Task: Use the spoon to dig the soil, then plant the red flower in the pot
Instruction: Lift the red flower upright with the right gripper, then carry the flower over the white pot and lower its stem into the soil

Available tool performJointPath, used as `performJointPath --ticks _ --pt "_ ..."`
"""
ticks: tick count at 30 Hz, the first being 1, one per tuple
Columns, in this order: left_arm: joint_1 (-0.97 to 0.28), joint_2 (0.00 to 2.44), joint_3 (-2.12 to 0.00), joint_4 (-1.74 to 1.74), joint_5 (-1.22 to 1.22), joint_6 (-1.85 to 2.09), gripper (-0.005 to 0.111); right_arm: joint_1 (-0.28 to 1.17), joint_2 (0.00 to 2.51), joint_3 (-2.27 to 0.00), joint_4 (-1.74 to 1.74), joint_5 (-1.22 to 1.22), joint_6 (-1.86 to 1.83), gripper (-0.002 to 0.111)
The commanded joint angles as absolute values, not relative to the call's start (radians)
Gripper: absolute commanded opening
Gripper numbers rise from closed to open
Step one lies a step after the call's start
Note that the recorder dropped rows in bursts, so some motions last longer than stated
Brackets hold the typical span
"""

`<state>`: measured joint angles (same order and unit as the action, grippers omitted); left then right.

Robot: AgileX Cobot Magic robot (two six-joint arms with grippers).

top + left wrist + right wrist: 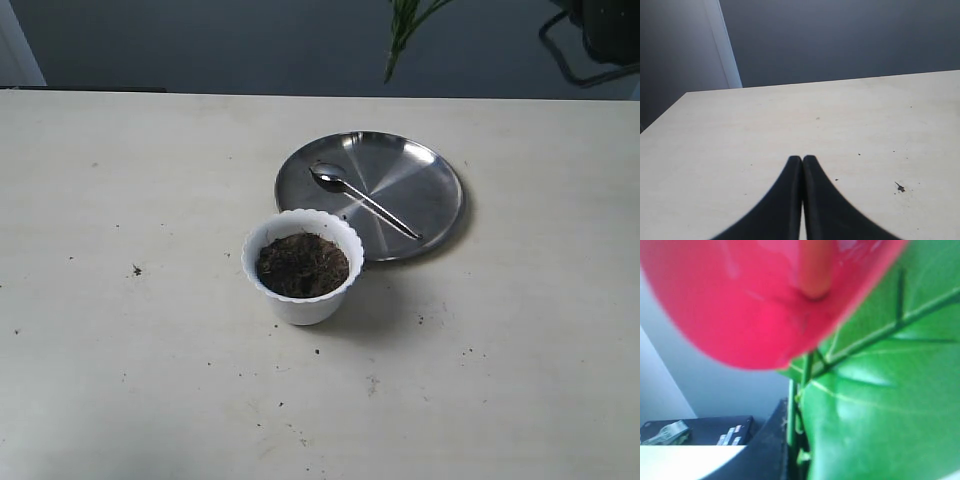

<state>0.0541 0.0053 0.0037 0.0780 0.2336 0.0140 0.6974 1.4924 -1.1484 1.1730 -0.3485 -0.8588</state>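
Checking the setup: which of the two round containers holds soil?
The small white scalloped plastic pot holds dark soil; the round steel plate carries only the silver spoon.

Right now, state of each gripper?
Left gripper: closed, empty, above the bare table.
Right gripper: closed on the red flower stems; only one finger shows.

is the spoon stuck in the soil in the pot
No, the spoon lies on the steel plate behind the pot.
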Motion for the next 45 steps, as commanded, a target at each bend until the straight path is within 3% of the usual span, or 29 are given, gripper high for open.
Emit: performJointPath --ticks 1,4,7,10,12,17,21,25,37,45 --pt "0.047 0.000 0.000 0.070 0.232 0.010 0.000 0.698 1.468 -1.062 0.962 -0.258 -0.693 -0.001" --pt "0.047 0.000 0.000 0.070 0.232 0.010 0.000 0.698 1.438 -0.973 0.804 -0.260 -0.554 -0.001" --pt "0.047 0.000 0.000 0.070 0.232 0.010 0.000 0.698 1.406 -0.863 0.490 -0.352 -0.193 -0.001" --pt "0.047 0.000 0.000 0.070 0.232 0.010 0.000 0.693 1.387 -0.730 -0.039 -0.581 0.376 -0.001" --pt "0.047 0.000 0.000 0.070 0.232 0.010 0.000 0.674 1.393 -0.673 -0.256 -0.744 0.543 -0.001" --pt "0.047 0.000 0.000 0.070 0.232 0.010 0.000 0.672 1.423 -0.650 -0.301 -0.612 0.548 -0.001" --pt "0.047 0.000 0.000 0.070 0.232 0.010 0.000 0.672 1.421 -0.625 -0.399 -0.689 0.576 -0.001" --pt "0.047 0.000 0.000 0.070 0.232 0.010 0.000 0.672 1.424 -0.618 -0.422 -0.605 0.637 -0.001" --pt "0.047 0.000 0.000 0.070 0.232 0.010 0.000 0.672 1.604 -0.610 -0.515 -0.806 0.569 -0.001" --pt "0.047 0.000 0.000 0.070 0.232 0.010 0.000 0.672 1.704 -0.610 -0.534 -0.798 0.550 -0.001"
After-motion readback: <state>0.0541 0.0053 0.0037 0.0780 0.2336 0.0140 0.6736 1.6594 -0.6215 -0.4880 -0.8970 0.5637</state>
